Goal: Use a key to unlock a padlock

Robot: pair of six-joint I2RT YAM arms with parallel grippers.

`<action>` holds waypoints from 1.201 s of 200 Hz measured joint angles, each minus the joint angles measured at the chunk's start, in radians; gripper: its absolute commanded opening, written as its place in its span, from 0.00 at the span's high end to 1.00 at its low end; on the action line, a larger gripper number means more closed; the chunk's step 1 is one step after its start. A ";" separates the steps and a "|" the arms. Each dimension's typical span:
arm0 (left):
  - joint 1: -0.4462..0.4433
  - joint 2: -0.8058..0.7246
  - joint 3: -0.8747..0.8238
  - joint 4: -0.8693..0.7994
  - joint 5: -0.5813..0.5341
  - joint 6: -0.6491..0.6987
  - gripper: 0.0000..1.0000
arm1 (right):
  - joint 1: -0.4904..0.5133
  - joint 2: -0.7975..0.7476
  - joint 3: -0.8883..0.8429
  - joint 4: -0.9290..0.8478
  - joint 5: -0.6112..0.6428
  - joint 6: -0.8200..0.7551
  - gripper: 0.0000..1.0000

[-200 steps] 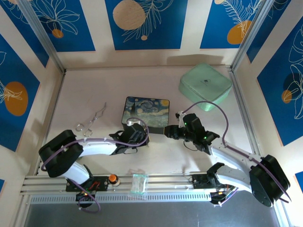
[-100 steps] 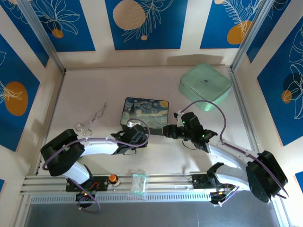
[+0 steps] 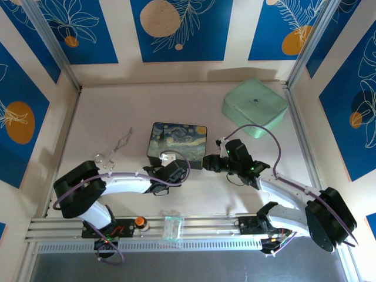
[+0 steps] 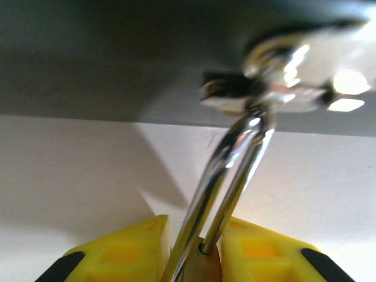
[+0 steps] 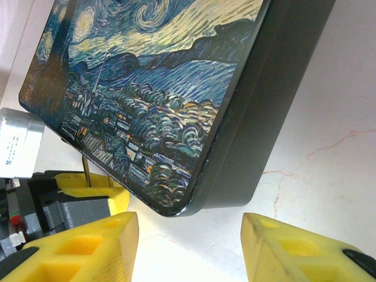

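At the left of the table (image 3: 111, 111) lies a small, thin, wiry thing (image 3: 111, 154); what it is I cannot make out. Just in front of it, the left arm reaches along the table to the near side of the painted box (image 3: 179, 140).

In the left wrist view, the left gripper (image 4: 197, 230) has the padlock (image 4: 202, 267) between its yellow fingers (image 4: 126, 252). The brass body sits low in the narrow gap, with a finger close on either side. I cannot tell whether the fingers press on it or merely flank it. The padlock's silver shackle (image 4: 235, 158) slants up and to the right, and passes through the shiny clasp (image 4: 276, 88) on the dark side of the box, which is blurred.

The right gripper (image 5: 189, 228) is at the near right corner of the box. It stands well open with nothing in it. The rounded corner lies just ahead of the gap, apart from both fingers.

Farther right, near the back corner of the table, sits a pale green container (image 3: 254, 107), well apart from the box.
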 measured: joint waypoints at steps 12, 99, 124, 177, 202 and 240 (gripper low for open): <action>-0.010 0.002 0.000 -0.004 -0.019 0.000 0.74 | 0.000 0.000 0.000 0.000 0.002 0.000 0.51; -0.105 0.080 0.101 -0.153 -0.164 0.001 0.70 | 0.000 0.000 -0.013 0.008 0.005 0.004 0.51; -0.134 0.094 0.152 -0.217 -0.206 0.001 0.72 | 0.000 0.000 -0.024 0.012 0.006 0.007 0.51; -0.140 0.119 0.167 -0.248 -0.219 -0.003 0.79 | 0.000 0.000 -0.036 0.023 0.010 0.011 0.51; -0.140 0.142 0.203 -0.304 -0.227 -0.007 0.79 | 0.000 0.000 -0.040 0.023 0.010 0.011 0.51; -0.146 0.190 0.261 -0.393 -0.250 -0.011 0.79 | 0.000 0.000 -0.043 0.024 0.010 0.015 0.51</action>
